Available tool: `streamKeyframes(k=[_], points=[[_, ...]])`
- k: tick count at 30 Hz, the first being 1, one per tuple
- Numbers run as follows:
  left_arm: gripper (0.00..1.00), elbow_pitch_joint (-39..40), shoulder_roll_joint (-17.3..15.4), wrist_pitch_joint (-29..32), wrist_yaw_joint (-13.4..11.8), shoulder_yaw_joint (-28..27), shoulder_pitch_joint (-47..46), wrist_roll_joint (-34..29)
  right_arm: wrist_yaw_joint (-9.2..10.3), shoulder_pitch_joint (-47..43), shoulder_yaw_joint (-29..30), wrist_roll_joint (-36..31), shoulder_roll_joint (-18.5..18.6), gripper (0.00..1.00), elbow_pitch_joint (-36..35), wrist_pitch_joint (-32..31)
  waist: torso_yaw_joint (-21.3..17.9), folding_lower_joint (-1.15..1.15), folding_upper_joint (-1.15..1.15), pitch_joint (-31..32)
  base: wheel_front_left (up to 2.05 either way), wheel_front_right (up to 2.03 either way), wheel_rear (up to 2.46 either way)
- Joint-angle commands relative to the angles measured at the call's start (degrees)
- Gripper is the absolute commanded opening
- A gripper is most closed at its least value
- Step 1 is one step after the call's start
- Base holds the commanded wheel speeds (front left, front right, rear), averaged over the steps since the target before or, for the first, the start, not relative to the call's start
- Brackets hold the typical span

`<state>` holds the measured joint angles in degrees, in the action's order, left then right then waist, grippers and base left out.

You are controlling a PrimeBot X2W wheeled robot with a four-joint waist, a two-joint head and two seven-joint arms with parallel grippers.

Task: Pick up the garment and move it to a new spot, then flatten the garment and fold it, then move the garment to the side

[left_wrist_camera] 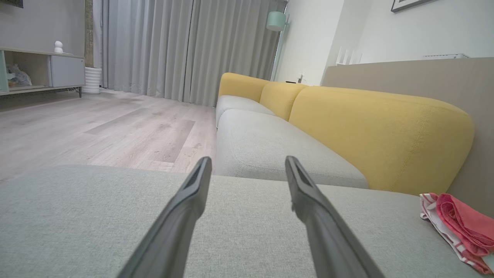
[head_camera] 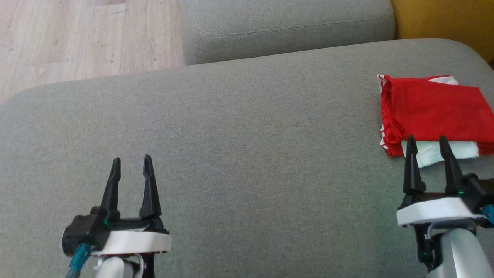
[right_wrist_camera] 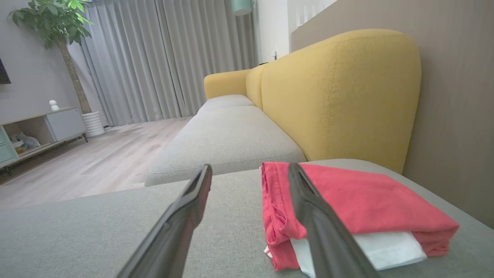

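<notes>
The garment [head_camera: 432, 112] is a red and white piece, folded into a flat stack at the far right of the grey cushion [head_camera: 239, 146]. It also shows as a red fold [right_wrist_camera: 359, 208] with white cloth under it, and at the right edge in the left wrist view [left_wrist_camera: 459, 227]. My right gripper [head_camera: 428, 144] stands open just short of the garment's near edge, touching nothing. My left gripper [head_camera: 131, 164] is open over bare cushion at the lower left, well away from the garment.
A second grey seat cushion [head_camera: 285, 27] lies beyond the one I work on. A yellow backrest [right_wrist_camera: 335, 92] runs along the right side. Wooden floor [head_camera: 77, 38] lies past the cushion's far left edge.
</notes>
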<state>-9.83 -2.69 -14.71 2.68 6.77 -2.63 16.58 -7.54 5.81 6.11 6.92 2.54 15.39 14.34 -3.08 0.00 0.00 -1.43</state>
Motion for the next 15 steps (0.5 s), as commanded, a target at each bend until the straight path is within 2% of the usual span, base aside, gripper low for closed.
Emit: streamKeyframes(k=[1,9,15], points=[[1.00,2.18,-0.19,-0.29,-0.37,-1.85,-1.40,0.27,0.05,1.08,-1.69,0.20,0.34,1.00,-2.16,0.63,0.01,0.00,0.00,0.02,0.00,0.00,0.00],[1.00,-0.17,-0.19,-0.29,-2.19,-1.73,-1.27,0.51,0.05,0.62,-2.52,-0.01,0.34,1.00,-3.62,0.65,0.09,0.00,0.00,-0.12,0.00,0.00,0.00],[1.00,-1.16,-0.19,-0.29,-1.90,-1.71,-1.82,1.77,0.05,0.44,-2.83,-0.38,0.34,1.00,-4.15,0.65,0.02,0.00,0.00,-0.36,0.00,0.00,0.00]])
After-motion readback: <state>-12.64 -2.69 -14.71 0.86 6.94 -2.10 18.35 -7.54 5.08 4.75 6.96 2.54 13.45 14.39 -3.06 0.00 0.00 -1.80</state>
